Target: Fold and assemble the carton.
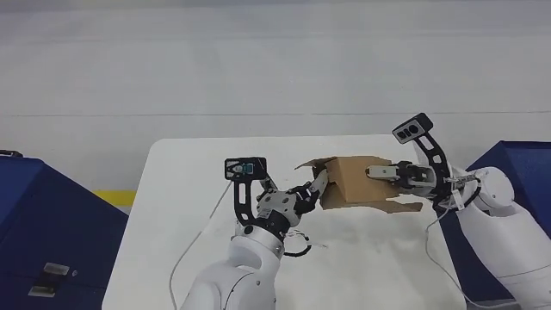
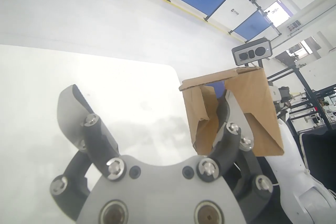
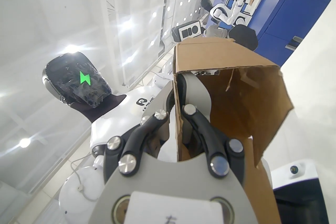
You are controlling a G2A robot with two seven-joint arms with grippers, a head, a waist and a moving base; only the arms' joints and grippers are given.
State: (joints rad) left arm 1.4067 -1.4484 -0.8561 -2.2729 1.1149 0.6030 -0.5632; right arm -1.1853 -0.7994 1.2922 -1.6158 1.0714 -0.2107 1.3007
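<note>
Probably light: stiff across panels, weak at creases and flaps, so best pinched at a wall edge. Hangs as a carton over the tabletop, far right of middle. Right gripper clamped on a right-end wall, one finger inside. Left gripper spread apart at the left opening, one finger poked in.

Your left hand is spread wide, one finger inside the carton. Your right hand is clamped on a carton wall, arms angled inward.
</note>
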